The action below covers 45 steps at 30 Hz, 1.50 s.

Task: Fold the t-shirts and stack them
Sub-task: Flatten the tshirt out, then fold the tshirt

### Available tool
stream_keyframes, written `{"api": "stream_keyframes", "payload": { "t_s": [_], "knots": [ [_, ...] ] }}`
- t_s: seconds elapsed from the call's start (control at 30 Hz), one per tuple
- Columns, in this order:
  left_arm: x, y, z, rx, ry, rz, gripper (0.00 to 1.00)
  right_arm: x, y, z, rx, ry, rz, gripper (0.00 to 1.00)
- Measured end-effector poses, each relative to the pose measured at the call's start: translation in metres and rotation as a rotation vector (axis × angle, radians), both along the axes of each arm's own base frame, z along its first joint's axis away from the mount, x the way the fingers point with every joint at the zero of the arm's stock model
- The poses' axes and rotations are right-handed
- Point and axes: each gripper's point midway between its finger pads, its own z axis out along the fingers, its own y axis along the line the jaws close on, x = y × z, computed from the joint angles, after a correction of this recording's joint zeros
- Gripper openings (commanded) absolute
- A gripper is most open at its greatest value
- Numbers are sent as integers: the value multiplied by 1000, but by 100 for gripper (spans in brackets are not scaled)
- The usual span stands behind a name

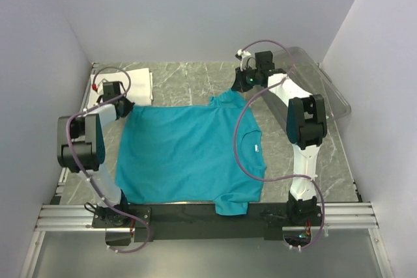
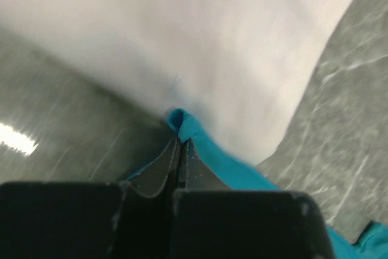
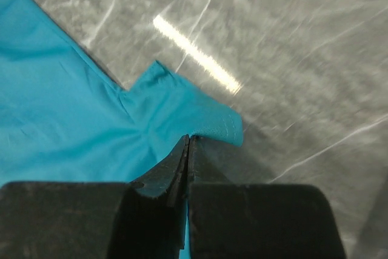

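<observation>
The teal-blue t-shirt (image 1: 189, 154) lies spread over the middle of the table, neck and white label to the right. My left gripper (image 1: 125, 104) is shut on its far left corner (image 2: 182, 124), which hangs over the folded white t-shirt (image 1: 133, 84) at the back left; in the left wrist view the white t-shirt (image 2: 230, 47) fills the background. My right gripper (image 1: 238, 88) is shut on the far sleeve's hem (image 3: 212, 127), held just above the table.
A clear plastic tray (image 1: 322, 89) stands at the back right, behind my right arm. Grey walls close in left, back and right. The marble tabletop (image 1: 195, 76) shows beyond the shirt. A purple cable (image 1: 240, 141) hangs over the shirt.
</observation>
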Motion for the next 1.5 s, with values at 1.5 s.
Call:
{"api": "stream_keyframes", "payload": {
  "t_s": [1.5],
  "knots": [
    [26,24,37,5,-132,-47,1,-24,-15,83,58,-140,149,0]
  ]
}}
